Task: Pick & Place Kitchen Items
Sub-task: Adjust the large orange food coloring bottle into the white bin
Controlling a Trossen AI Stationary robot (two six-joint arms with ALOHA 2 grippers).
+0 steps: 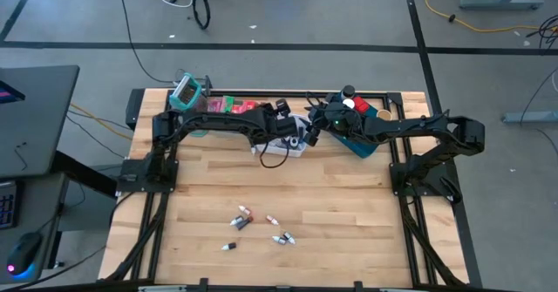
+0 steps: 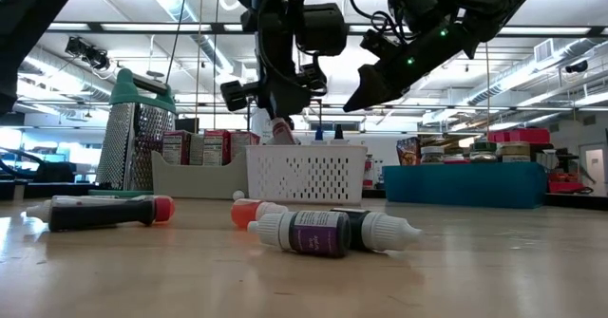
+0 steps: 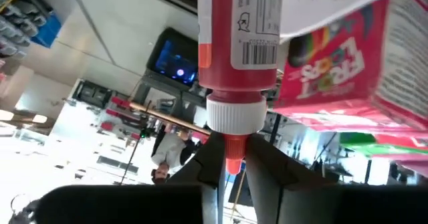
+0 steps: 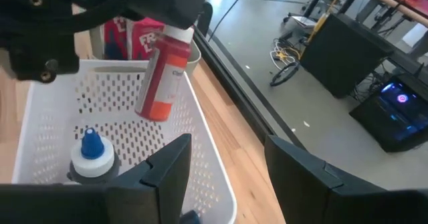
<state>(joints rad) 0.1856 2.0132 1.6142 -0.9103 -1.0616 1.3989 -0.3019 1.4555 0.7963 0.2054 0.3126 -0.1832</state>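
A red bottle (image 4: 162, 73) with a white cap (image 3: 234, 114) hangs over the white mesh basket (image 4: 200, 137), with my left gripper (image 3: 232, 162) shut on it. In the basket stands a blue-tipped bottle (image 4: 91, 154). In the low view the held bottle (image 2: 282, 128) shows just above the basket's rim (image 2: 306, 148). My right gripper (image 4: 224, 158) stands open and holds nothing, just right of the basket and above it, and looks down on it. Several small bottles (image 1: 257, 227) lie on their sides on the near part of the table. My left gripper pinches the bottle's red nozzle tip (image 3: 231, 150), just beyond the white cap, between its two fingers. The fingers come slanting down from the table's left. The bottle hangs tilted below them, its bottom end (image 4: 155, 110) down over the basket.
A metal grater (image 2: 138, 133) and red and pink cartons (image 2: 204, 147) stand at the far left. At the far right, a blue tray (image 2: 465, 185) holds jars and cans. The small bottles (image 2: 313, 233) lie mid-table near the front edge.
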